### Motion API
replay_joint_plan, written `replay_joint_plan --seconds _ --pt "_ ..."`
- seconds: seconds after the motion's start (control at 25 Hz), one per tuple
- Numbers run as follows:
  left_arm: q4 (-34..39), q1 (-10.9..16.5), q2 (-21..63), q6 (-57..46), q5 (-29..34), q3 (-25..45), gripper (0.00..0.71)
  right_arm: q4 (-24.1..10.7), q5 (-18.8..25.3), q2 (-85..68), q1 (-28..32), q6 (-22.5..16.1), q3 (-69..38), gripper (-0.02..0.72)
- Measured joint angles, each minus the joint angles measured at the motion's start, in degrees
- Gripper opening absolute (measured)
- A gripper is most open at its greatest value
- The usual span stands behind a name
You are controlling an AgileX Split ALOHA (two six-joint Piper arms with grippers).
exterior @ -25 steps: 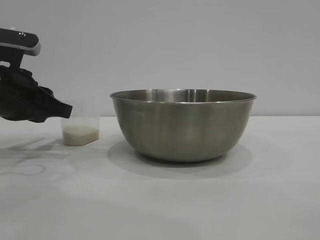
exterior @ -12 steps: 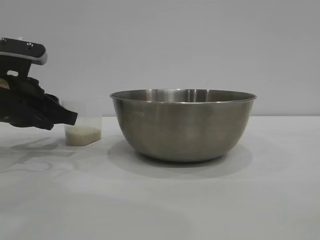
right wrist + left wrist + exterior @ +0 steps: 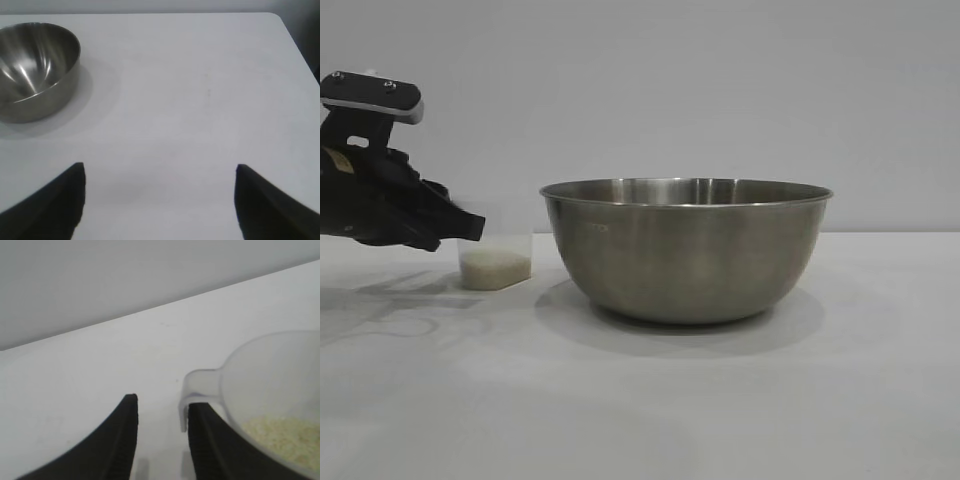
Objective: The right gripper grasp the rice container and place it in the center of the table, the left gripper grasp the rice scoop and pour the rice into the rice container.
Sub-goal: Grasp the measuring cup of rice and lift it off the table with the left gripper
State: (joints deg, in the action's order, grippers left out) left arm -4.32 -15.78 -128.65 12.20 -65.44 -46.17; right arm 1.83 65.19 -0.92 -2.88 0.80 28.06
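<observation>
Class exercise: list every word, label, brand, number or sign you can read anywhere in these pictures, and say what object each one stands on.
No text can be read in any view.
The rice container carries a small faint mark just under its rim on the outer wall, too small and blurred to read.
The rice scoop, the table and the left gripper show no lettering.

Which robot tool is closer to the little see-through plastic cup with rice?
Left. The left tool is right at the small translucent plastic cup's handle. The right tool hangs over bare table, beyond the steel bowl.
</observation>
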Motion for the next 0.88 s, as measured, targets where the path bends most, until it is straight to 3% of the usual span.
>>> replay_joint_plan --seconds 0.08,0.2,0.24,0.44,0.48,0.88 --pt "0.16 0.0 0.0 0.0 0.0 0.0 0.081 0.0 0.0 0.0 0.0 0.0 0.0 0.524" --pt "0.59 0.0 0.0 0.0 0.0 0.0 0.088 0.0 0.0 0.0 0.0 0.0 0.0 0.524" --pt "0.59 0.0 0.0 0.0 0.0 0.0 0.045 0.0 0.0 0.0 0.0 0.0 0.0 0.524" --pt "0.59 0.0 0.0 0.0 0.0 0.0 0.062 0.0 0.0 0.0 0.0 0.0 0.0 0.524" --pt "0.59 0.0 0.0 0.0 0.0 0.0 0.0 0.0 0.0 0.0 0.0 0.0 0.0 0.524" --pt "1.1 0.0 0.39 -0.1 0.0 0.0 0.0 0.0 0.0 0.0 0.0 0.0 0.0 0.524"
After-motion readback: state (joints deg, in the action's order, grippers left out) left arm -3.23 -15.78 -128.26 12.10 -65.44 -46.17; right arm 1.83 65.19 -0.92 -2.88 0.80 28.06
